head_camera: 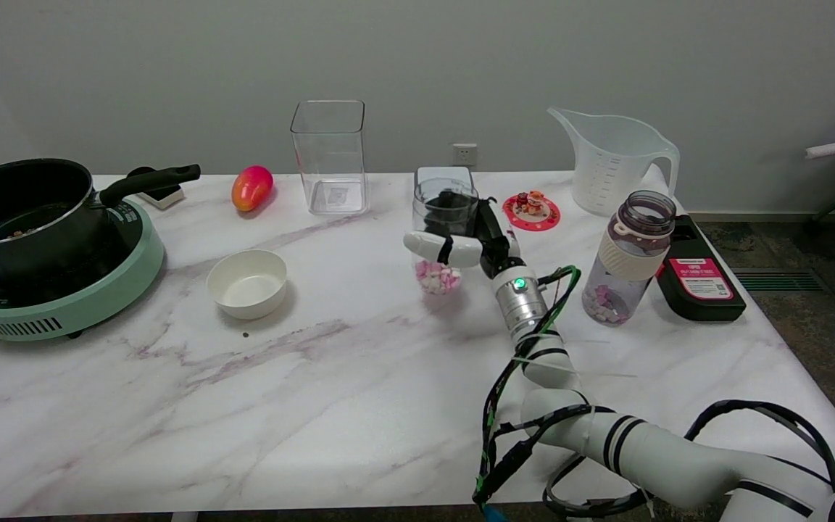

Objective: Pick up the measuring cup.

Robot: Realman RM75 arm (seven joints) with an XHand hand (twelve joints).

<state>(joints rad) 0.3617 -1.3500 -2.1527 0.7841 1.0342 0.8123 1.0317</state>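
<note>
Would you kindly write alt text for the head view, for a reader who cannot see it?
The robot's right hand grips a small clear measuring cup holding pink and white pieces, above a white marble table. Around it stand a white bowl, a black pot on a green cooker, a clear bottle and a large jug.

A plain grey wall stands behind the white marble bench, with a wall socket at its edge. Dark floor lies to the right.
</note>
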